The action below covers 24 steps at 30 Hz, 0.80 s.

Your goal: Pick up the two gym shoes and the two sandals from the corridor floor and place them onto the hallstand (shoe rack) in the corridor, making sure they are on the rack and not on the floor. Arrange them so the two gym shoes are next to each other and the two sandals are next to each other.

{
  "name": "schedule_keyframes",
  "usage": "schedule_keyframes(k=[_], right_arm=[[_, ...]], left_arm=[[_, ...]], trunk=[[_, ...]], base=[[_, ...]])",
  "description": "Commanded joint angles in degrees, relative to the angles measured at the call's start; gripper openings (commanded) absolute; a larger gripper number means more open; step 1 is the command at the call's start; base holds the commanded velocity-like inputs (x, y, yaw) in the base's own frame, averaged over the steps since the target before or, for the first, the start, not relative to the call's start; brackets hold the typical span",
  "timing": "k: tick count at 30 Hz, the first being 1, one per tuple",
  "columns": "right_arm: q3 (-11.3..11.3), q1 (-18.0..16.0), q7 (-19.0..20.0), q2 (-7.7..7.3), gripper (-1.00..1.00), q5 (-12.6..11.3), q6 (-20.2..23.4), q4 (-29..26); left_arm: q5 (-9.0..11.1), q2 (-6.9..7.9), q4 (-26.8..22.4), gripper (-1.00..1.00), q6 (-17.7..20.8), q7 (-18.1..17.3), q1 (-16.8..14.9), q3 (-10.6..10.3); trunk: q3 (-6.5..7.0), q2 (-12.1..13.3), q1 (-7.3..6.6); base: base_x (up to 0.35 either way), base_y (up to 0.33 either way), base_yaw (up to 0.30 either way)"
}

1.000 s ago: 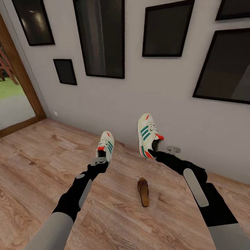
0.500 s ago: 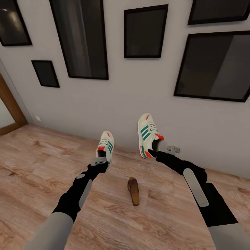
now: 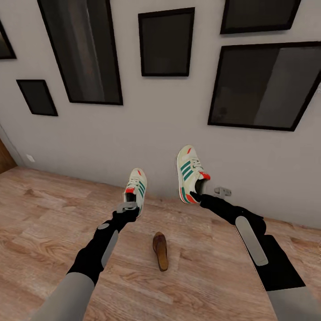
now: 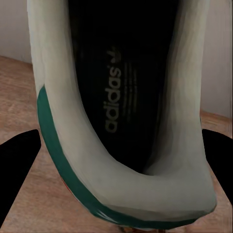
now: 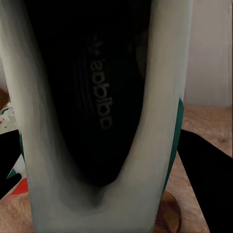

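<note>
Gym shoes (image 3: 136,189) (image 3: 189,174) held aloft, sandal (image 3: 160,250) on corridor floor (image 3: 44,223)

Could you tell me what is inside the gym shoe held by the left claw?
Inside the left claw's gym shoe there is a dark insole printed with an adidas logo. The toe end is lost in shadow, so anything deeper in cannot be seen.

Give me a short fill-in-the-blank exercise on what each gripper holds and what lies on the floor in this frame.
1. The left gripper holds a cream-white ____ with green stripes.
2. The right gripper holds the second gym shoe, so both are ____ the corridor floor.
3. A brown ____ lies on the planks between the two arms.

Missing words: gym shoe; off; sandal
</note>
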Motion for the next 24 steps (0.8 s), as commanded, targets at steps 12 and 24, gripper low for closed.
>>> schedule_keyframes(k=[12, 24], right_arm=[[0.01, -0.03, 0.07, -0.03, -1.0, 0.05, 0.18, -0.02], [0.01, -0.03, 0.07, -0.03, -1.0, 0.05, 0.18, -0.02]], left_arm=[[0.56, -0.05, -0.1, -1.0, 0.4, -0.12, -0.01, 0.0], [0.56, -0.05, -0.1, -1.0, 0.4, -0.1, -0.01, 0.02]], trunk=[[-0.32, -0.07, 0.11], [0.32, -0.07, 0.11]], base=[[0.023, -0.026, -0.212], [0.0, 0.0, -0.213]])
